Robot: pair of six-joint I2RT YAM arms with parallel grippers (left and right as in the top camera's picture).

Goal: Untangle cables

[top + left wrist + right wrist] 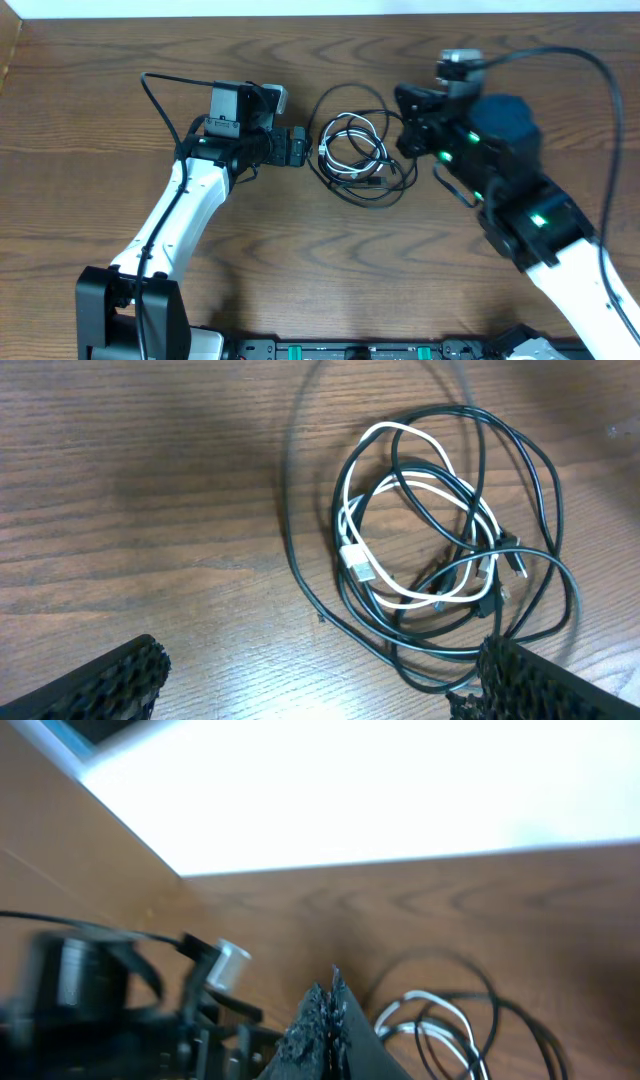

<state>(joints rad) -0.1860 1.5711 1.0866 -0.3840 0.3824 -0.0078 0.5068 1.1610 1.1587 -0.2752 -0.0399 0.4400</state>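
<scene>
Cables (357,563) just ahead of spread left fingers (110,680).

A dark brown wooden bench (90,150) with bold, wavy grain shows in each view. Beyond its far edge lies a flat white band (300,8). In the right wrist view this white band (400,790) glares bright and featureless. Light on the bench is even, and shadows are soft.
</scene>
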